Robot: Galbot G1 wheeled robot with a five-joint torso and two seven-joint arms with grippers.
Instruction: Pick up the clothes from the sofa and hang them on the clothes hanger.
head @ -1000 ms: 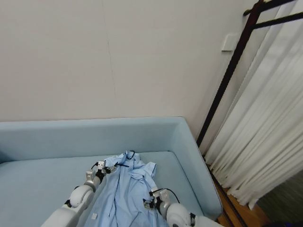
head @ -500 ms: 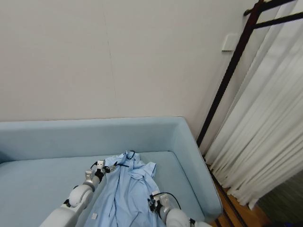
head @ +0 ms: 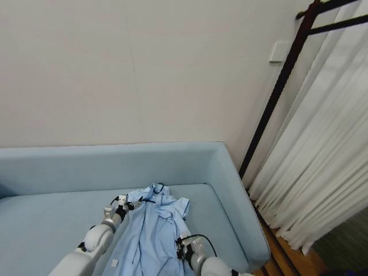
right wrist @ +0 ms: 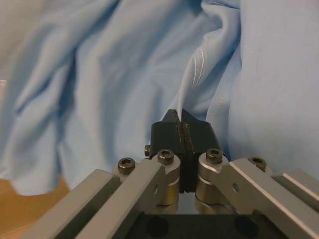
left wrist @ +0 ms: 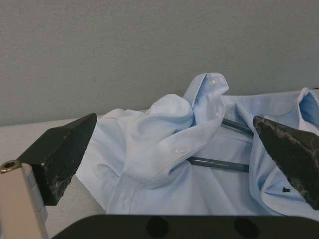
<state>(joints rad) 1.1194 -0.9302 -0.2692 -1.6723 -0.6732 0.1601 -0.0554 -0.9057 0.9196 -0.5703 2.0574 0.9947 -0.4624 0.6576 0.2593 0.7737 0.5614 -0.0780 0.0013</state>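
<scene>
A light blue shirt (head: pixel 150 225) lies crumpled on the sofa seat (head: pixel 52 221), with a dark hanger (left wrist: pixel 219 164) inside its collar (left wrist: pixel 206 94). My left gripper (head: pixel 127 204) is at the collar end, open, its two black fingertips (left wrist: pixel 61 155) spread on either side of the collar and hanger without touching them. My right gripper (head: pixel 181 249) is at the shirt's right edge, nearer to me. In the right wrist view its black pads (right wrist: pixel 182 133) are shut on a thin fold of the shirt (right wrist: pixel 99 74).
The pale blue sofa's backrest (head: pixel 115 164) and right armrest (head: pixel 236 195) border the seat. A dark clothes rack pole (head: pixel 275 98) rises to the right of the sofa against the wall. White curtains (head: pixel 322 161) hang further right over a wooden floor (head: pixel 287 256).
My right gripper has drawn slightly back toward me and a little to the left, and has closed on the shirt fold. The left gripper and the shirt's collar end have stayed put.
</scene>
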